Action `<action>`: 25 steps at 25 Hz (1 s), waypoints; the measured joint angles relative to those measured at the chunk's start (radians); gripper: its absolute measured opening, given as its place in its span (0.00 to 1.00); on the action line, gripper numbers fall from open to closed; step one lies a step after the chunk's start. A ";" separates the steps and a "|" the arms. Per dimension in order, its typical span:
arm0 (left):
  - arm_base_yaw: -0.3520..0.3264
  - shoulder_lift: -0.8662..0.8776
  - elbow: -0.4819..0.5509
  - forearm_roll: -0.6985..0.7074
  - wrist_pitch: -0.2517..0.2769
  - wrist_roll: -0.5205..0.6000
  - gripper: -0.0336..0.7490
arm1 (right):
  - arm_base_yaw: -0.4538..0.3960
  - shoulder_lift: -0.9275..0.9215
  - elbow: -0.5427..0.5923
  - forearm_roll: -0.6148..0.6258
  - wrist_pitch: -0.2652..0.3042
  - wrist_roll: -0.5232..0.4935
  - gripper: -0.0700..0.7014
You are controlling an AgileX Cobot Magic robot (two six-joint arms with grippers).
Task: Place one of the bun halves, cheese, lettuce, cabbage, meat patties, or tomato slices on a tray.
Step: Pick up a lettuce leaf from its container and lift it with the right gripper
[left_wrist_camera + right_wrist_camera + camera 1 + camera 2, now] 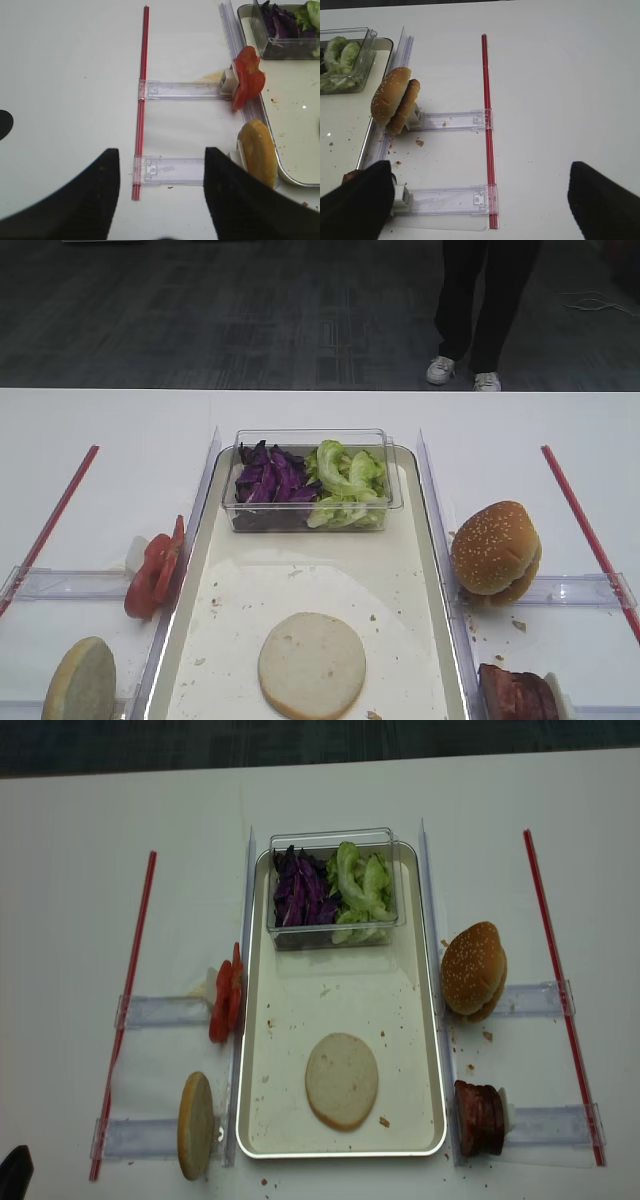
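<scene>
You can see one of the bun halves point(342, 1080) lying flat, cut side up, on the near part of the tray point(420, 1020). At the far end of the tray a clear tub point(335, 838) holds the purple cabbage point(298, 895) on the left and the green lettuce point(358, 890) on the right.

Your right fingers point(355, 200) are spread wide and hold nothing; the white surface point(560, 90) under them has a clear plastic rail and a red strip on it. Your left fingers point(95, 195) are apart too, and hold nothing.

Left of the tray, the tomato slices point(224, 1002) stand on edge, with another bun half point(195, 1124) nearer. Right of the tray stand the seeded buns point(473, 970) and, nearer, the meat patties point(478, 1116). A red strip point(558, 990) lies farther right.
</scene>
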 joint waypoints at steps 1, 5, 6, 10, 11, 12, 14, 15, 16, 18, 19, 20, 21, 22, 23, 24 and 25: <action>0.000 0.000 0.000 0.000 0.000 0.000 0.50 | 0.000 0.000 0.000 0.000 0.000 0.000 0.99; 0.000 0.000 0.000 0.000 0.000 0.000 0.50 | 0.000 0.000 0.000 0.000 0.000 0.000 0.99; 0.000 0.000 0.000 0.000 0.000 0.000 0.50 | 0.000 0.000 0.000 0.000 0.000 0.000 0.99; 0.000 0.000 0.000 0.000 0.000 0.000 0.50 | 0.000 0.000 0.000 0.000 0.000 0.000 0.99; 0.000 0.000 0.000 0.000 0.000 0.000 0.50 | 0.000 0.000 0.000 0.000 0.000 0.000 0.99; 0.000 0.000 0.000 0.000 0.000 0.000 0.50 | 0.000 0.000 0.000 0.000 0.000 -0.001 0.99; 0.000 0.000 0.000 0.000 0.000 0.000 0.50 | 0.000 0.000 0.000 0.000 0.000 -0.005 0.99; 0.000 0.000 0.000 0.000 0.000 0.000 0.50 | 0.000 0.000 0.000 0.002 0.000 -0.007 0.99; 0.000 0.000 0.000 0.000 0.000 0.000 0.50 | 0.000 0.005 0.000 0.004 0.000 -0.009 0.99; 0.000 0.000 0.000 0.000 0.000 0.000 0.50 | 0.000 0.034 0.000 0.008 0.000 -0.011 0.99; 0.000 0.000 0.000 0.000 0.000 0.000 0.50 | 0.000 0.050 0.000 0.008 0.000 -0.012 0.99; 0.000 0.000 0.000 0.000 0.000 0.000 0.50 | 0.000 0.069 0.000 0.008 0.000 -0.018 0.99; 0.000 0.000 0.000 0.000 0.000 0.000 0.50 | 0.000 0.089 0.000 0.008 0.000 -0.018 0.99; 0.000 0.000 0.000 0.000 0.000 0.000 0.50 | 0.000 0.105 0.000 0.008 0.000 -0.018 0.98; 0.000 0.000 0.000 0.000 0.000 0.000 0.50 | 0.000 0.122 0.000 0.010 0.000 -0.018 0.96; 0.000 0.000 0.000 0.000 0.000 0.000 0.50 | 0.000 0.136 0.000 0.015 0.000 -0.018 0.94; 0.000 0.000 0.000 0.000 0.000 0.000 0.50 | 0.000 0.147 0.000 0.016 0.000 -0.018 0.91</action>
